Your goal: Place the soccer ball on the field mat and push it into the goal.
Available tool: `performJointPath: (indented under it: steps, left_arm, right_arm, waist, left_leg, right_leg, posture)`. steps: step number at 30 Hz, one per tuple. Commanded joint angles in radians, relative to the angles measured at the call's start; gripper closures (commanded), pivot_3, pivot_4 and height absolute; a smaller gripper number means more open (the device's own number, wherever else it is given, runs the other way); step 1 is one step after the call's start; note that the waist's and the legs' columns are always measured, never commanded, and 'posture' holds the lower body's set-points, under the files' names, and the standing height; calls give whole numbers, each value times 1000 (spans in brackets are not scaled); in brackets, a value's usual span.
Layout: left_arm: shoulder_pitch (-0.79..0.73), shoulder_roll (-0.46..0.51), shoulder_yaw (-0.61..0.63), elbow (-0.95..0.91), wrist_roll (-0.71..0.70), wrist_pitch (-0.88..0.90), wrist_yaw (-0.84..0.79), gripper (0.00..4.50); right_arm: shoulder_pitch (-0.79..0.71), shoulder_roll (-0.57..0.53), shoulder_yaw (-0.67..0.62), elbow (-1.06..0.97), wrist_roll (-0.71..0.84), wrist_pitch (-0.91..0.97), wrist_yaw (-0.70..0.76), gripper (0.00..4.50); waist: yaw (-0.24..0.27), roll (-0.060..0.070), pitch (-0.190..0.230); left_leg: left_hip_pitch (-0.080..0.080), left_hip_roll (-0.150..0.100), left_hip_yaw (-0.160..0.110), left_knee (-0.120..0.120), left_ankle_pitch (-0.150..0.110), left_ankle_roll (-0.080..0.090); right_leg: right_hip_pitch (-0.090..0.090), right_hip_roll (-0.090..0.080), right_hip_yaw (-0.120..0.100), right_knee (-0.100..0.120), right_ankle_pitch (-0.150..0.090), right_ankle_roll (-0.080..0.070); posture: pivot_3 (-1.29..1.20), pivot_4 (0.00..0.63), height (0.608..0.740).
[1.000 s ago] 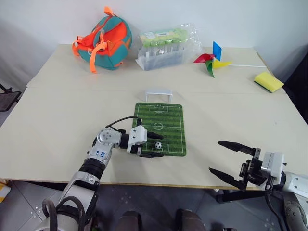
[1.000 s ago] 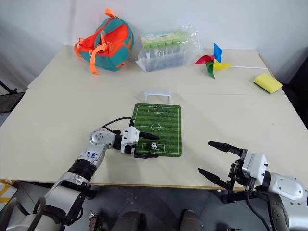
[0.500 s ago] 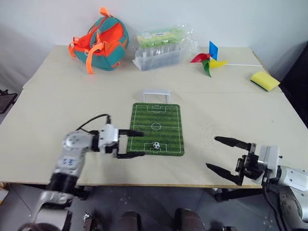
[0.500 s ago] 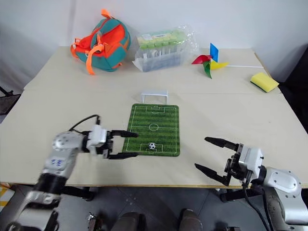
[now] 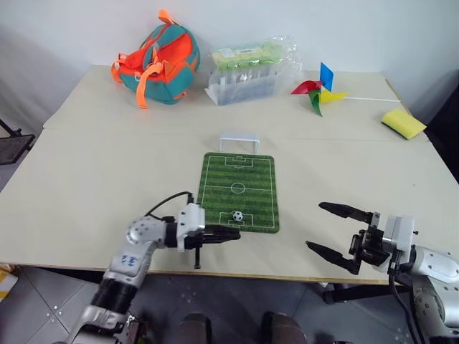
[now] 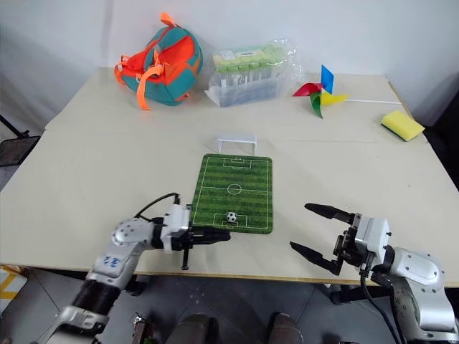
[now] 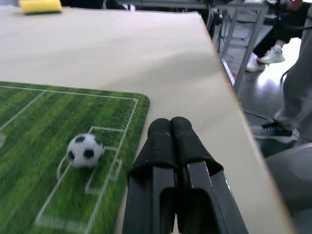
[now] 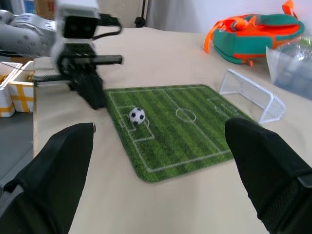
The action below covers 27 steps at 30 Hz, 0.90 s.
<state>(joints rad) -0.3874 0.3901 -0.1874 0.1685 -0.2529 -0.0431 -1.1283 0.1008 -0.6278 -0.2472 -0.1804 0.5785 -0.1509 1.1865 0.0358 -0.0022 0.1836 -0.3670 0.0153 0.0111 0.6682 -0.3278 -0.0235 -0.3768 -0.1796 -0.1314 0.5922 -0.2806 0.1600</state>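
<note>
I see the mat (image 5: 238, 190) on the table (image 5: 93, 179), the goal (image 5: 239, 141) just beyond its far end. My right gripper (image 5: 337, 231) gapes wide, well right of the mat. My left gripper (image 5: 231, 233), fingers pressed together and empty, sits at the mat's near edge. The ball (image 5: 237, 215) rests on the mat's near end.

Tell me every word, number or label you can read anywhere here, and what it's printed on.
Nothing here can be read for certain.
Left arm's grey shell: small blue marks, too blurred to read.
Clear plastic package: a green label, print too small to read.
Field mat: white pitch lines alone, no words.
Soccer ball: black patches, no text.
</note>
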Motion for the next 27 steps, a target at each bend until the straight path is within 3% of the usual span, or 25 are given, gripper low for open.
performJointPath:
  steps: [1,8,16,18,22,27]
  left_arm:
    - [-63,-35,-10,49,22,-2,32,4451]
    - [-171,-92,6,208,85,-29,137,4451]
    - [-461,-125,111,620,164,-268,389,4451]
    - [-507,-115,172,650,86,-330,305,4451]
    - [-375,-3,228,450,-54,-301,52,4451]
    - [-105,165,318,181,-125,-147,37,4451]
  right_arm:
    - [33,-10,-40,-43,11,-9,-10,0]
    - [83,17,-41,-95,-3,-20,-73,0]
    - [89,112,-54,-139,-49,-37,-251,0]
    - [85,159,-48,-160,-56,-28,-328,0]
    - [62,219,-33,-174,-56,-22,-407,0]
    - [-14,241,-27,-116,-78,-44,-446,0]
  waist:
    - [-3,0,0]
    - [-9,0,0]
    - [-7,0,0]
    - [-10,-1,0]
    - [-28,1,0]
    - [-42,1,-1]
  left_leg:
    - [0,0,0,0,0,0]
    - [0,0,0,1,0,0]
    - [-1,-1,0,3,0,1]
    - [-1,-1,0,2,0,1]
    - [-1,0,1,-2,0,1]
    - [0,0,2,-2,0,1]
  right_leg:
    - [0,0,0,0,0,0]
    - [0,0,0,0,0,1]
    - [0,0,0,-1,1,2]
    - [0,0,0,-1,1,2]
    - [-1,0,1,-1,1,2]
    - [-1,0,2,-1,1,2]
  posture:
    - [0,150,740]
    - [0,150,740]
    - [0,150,740]
    - [0,150,740]
    - [0,150,740]
    - [0,150,740]
